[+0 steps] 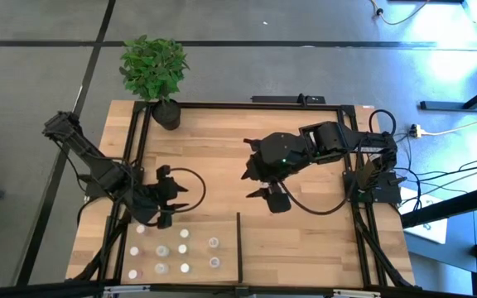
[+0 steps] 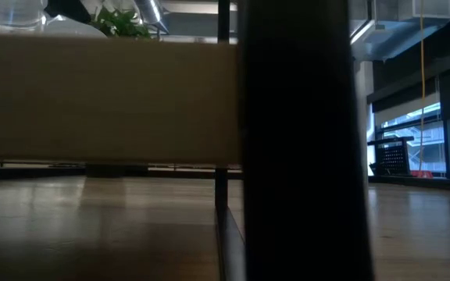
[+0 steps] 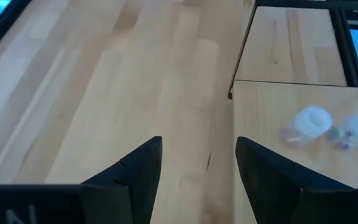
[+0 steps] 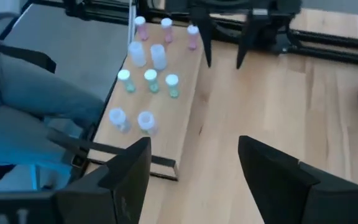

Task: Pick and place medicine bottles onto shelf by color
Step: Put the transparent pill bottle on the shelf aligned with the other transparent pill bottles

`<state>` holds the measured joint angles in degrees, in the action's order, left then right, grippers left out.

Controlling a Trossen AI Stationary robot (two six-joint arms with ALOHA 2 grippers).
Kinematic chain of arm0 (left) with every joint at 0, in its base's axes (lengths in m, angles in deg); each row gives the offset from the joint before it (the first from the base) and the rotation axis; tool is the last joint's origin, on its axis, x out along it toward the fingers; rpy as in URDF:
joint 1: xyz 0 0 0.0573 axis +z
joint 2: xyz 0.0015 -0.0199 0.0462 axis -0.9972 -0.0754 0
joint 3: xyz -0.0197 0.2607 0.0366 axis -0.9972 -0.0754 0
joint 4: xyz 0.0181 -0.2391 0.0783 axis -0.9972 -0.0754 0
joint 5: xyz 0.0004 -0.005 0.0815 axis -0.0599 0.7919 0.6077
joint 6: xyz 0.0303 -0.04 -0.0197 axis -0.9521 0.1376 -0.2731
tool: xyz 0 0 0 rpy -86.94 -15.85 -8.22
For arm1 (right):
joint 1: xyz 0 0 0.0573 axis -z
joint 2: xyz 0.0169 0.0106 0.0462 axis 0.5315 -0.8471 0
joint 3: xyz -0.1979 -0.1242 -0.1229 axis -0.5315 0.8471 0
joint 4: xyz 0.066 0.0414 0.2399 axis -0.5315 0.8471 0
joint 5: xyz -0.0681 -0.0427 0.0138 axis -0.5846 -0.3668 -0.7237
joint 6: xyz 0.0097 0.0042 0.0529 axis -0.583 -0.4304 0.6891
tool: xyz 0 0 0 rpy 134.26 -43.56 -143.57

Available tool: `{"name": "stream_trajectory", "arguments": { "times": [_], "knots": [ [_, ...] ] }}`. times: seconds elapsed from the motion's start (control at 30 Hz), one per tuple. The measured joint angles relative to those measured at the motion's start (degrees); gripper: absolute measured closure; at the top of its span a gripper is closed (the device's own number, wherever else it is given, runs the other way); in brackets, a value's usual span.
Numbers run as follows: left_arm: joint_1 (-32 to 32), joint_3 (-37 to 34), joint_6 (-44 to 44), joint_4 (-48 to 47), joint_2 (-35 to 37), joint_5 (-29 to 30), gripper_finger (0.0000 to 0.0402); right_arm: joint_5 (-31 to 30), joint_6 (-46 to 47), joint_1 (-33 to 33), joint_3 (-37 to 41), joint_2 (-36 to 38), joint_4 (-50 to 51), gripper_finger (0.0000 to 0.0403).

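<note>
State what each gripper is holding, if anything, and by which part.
Nothing is held. The left gripper and right gripper both show open jaws with only bare wood between them.

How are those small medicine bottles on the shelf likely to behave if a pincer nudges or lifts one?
The medicine bottles stand upright, taller than wide, so a sideways nudge would probably tip one. Being round, a fallen one would likely roll across the shelf. They stand close together and look far smaller than the left pincer, so a neighbour might get bumped.
</note>
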<state>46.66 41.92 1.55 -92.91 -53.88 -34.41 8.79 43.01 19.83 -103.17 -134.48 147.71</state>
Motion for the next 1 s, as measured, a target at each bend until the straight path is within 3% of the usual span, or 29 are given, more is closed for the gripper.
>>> {"name": "stream_trajectory", "arguments": {
  "times": [0.1,0.2,0.33,0.43,0.57,1.0],
  "knots": [
    [0.44,0.0,-1.01,0.0,0.0,-0.01,0.0203,-3.11,1.05,0.62,0.0,0.0,2.64,0.0159],
    [1.21,0.0,-1.45,0.02,0.0,0.03,0.0203,-11.91,4.82,1.91,0.0,0.0,8.28,0.0159],
    [2.6,0.0,-1.22,0.02,-0.02,0.03,0.0203,-24.44,18.3,4.93,0.0,0.0,18.01,0.0159],
    [3.61,0.0,-0.96,0.05,-0.02,0.05,0.0203,-30.04,28.28,8.03,0.18,0.02,20.36,0.0159],
    [5.0,0.0,-0.96,-0.02,-0.02,0.03,0.0203,-30.11,32.87,12.04,1.14,0.02,20.24,0.0159],
    [7.88,0.0,-0.99,-1.4,-0.02,4.05,0.0203,-26.69,32.5,23.89,21.25,0.4,20.32,0.0159]
  ]
}}
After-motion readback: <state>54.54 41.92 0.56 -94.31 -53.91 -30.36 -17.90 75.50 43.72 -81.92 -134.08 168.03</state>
